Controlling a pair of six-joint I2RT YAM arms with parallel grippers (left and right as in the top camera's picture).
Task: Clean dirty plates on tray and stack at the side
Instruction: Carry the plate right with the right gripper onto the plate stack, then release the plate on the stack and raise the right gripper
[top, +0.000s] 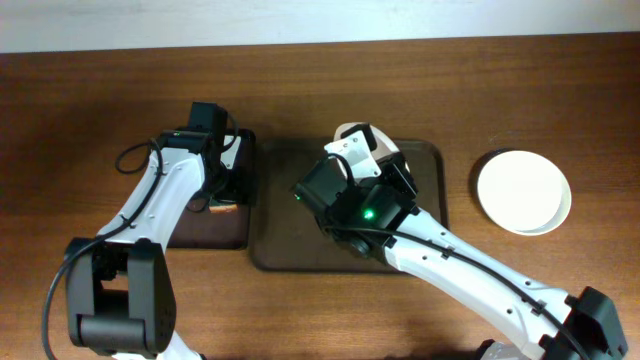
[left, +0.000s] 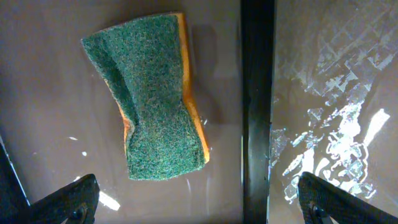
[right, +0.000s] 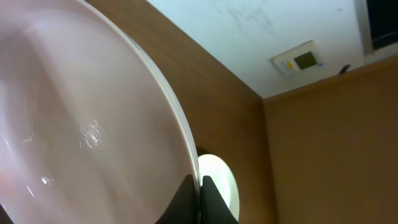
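Plate (right: 74, 124) fills the right wrist view, pinkish-white and glossy, with its rim pinched between the dark fingertips (right: 217, 208) of the right end effector (right: 200, 196). The jaws are closed down to just the thickness of that rim. From overhead the plate shows as a pale shape tipped up on edge over the far part of the tray (top: 425, 165), mostly hidden by the right arm (top: 450, 255); whether its lower edge touches the tray floor, I cannot tell. The tray is dark brown with rounded corners, and its floor looks wet and streaked in the left wrist view. Off to the right, well apart from the tray, a white plate (top: 523, 190) sits flat on the bare wood-grain desk (top: 80, 110). A pale edge peeks out beneath its lower right, so it looks like more than one lying there. Over on the other side, just beside the big tray, is the narrower black tray (top: 215, 228), and on it lies the sponge (left: 152, 99), green scouring face up with a yellow edge showing, slightly bowed. The left end effector (left: 196, 194) hangs above it spread wide, one fingertip at each lower corner of its wrist view, gripping nothing and not touching the sponge. Behind the held plate, the right wrist camera also catches a pale wall (right: 249, 37) carrying a small control panel (right: 300, 60).
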